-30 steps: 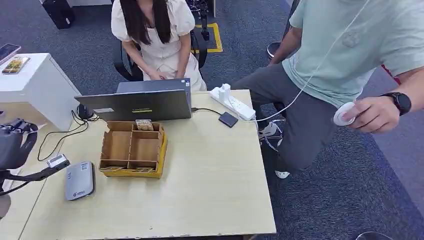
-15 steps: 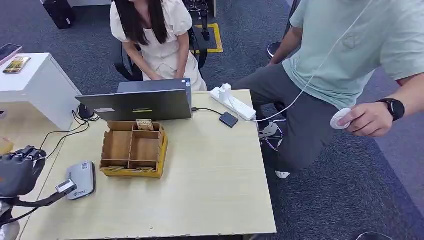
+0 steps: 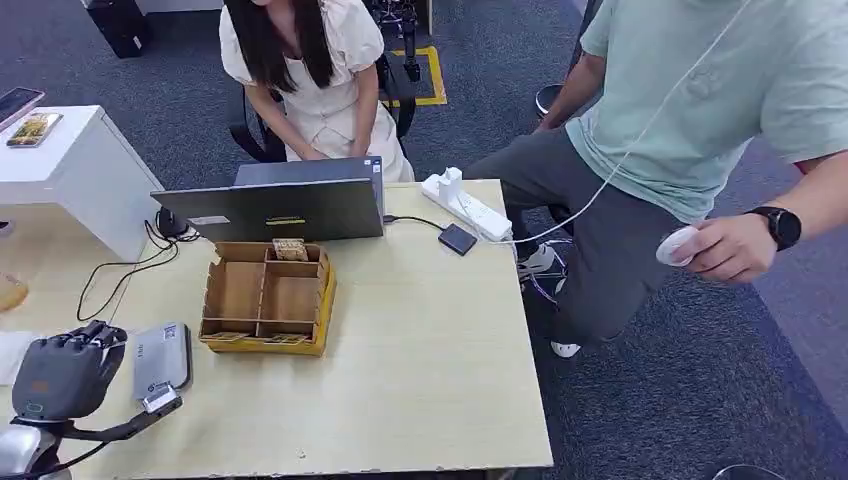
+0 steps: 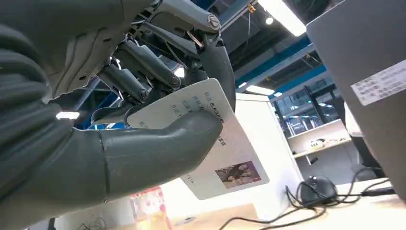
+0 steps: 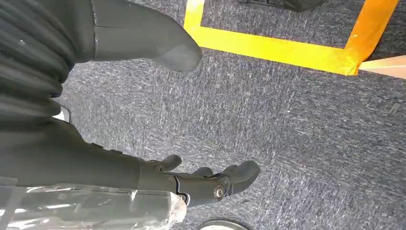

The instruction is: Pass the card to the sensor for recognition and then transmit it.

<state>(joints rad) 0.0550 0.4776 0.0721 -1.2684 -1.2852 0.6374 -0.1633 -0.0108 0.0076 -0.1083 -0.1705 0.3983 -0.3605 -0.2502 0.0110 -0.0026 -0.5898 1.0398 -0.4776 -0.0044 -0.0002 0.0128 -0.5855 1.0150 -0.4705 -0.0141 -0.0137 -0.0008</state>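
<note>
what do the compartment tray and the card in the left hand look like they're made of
Compartment tray: probably thin matte plywood or cardboard, from its tan slotted dividers and yellow edge. Card: likely glossy white plastic, smooth and stiff in the left hand, with printed text and a photo.

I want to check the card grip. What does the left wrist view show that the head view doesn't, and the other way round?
Left wrist view alone: the card pinched under the thumb, its print and small photo readable. Head view alone: the grey sensor on the table, the wooden organizer, and two people. Both: the left hand and the laptop.
</note>
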